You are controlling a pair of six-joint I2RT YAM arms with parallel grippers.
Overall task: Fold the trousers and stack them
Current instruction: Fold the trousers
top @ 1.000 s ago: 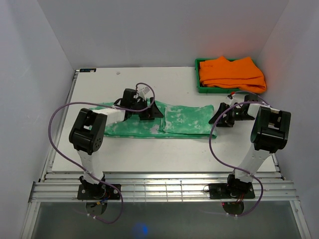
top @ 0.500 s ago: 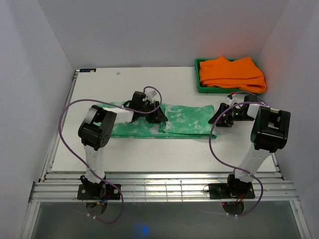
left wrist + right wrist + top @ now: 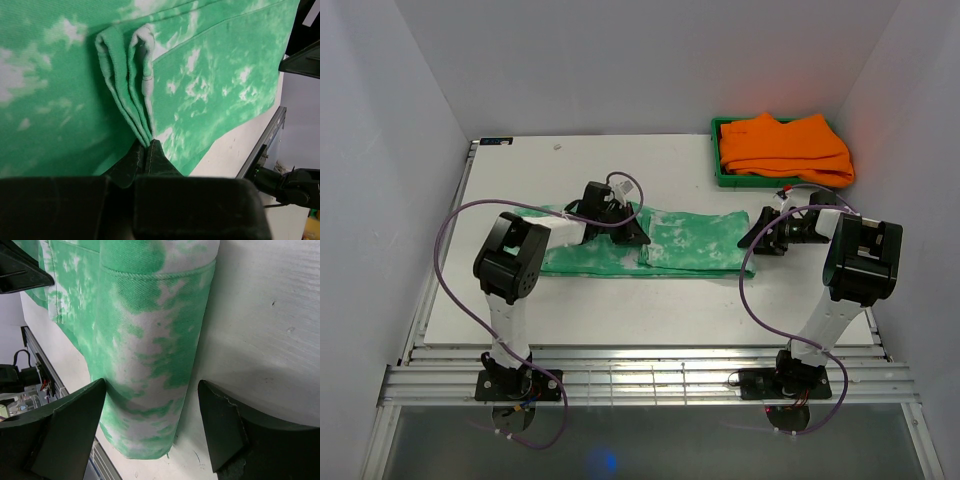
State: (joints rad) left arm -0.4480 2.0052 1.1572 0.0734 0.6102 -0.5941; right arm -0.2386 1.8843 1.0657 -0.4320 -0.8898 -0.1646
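Note:
The green, white-blotched trousers [image 3: 695, 243] lie flat in a long strip across the middle of the table. My left gripper [image 3: 632, 232] sits at the strip's middle. In the left wrist view the left gripper [image 3: 148, 145] is shut on a bunched ridge of the trousers [image 3: 210, 85], the pleats running up from the tips. My right gripper [image 3: 757, 236] is at the strip's right end. In the right wrist view the right gripper [image 3: 152, 385] stands open, low over the table. One finger is over the end of the trousers [image 3: 145, 330] and the other over bare table.
A green bin [image 3: 717, 176] at the back right holds folded orange garments [image 3: 783, 148]. The white table [image 3: 620, 300] ends in a slatted metal rail along its near side. Purple cables loop from both arms.
My left gripper slid right along the trousers and shut on a pinch of cloth at the middle. The right gripper stayed in place, its jaws slightly narrower.

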